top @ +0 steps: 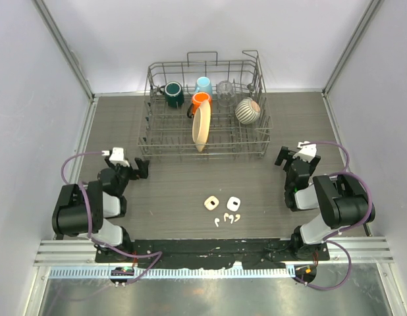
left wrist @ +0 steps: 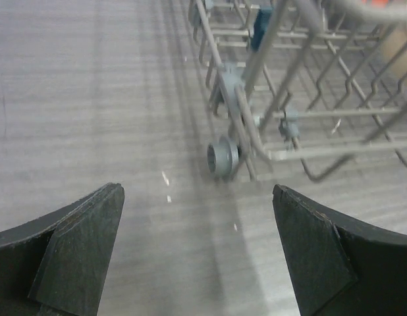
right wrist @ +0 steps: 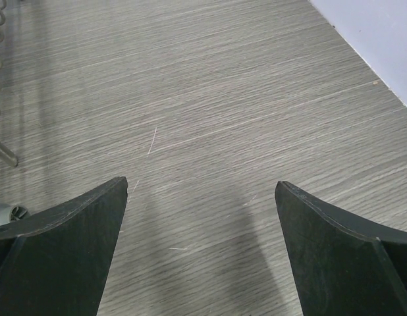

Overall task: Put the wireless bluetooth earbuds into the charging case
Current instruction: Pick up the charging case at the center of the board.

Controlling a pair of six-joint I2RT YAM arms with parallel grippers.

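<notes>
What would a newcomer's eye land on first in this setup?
The wire dish rack dominates the far middle of the table, holding an orange mug and a striped bowl. Near the front edge, in the middle, lie two white charging cases, with tiny earbuds on their near side.

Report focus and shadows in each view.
Top external: evenly lit, sharp; tiny white plastic earbuds barely resolved. Left wrist: grey wire dish rack blurred. Right wrist: grey woodgrain table crisp; the right claw casts a soft shadow.
</notes>
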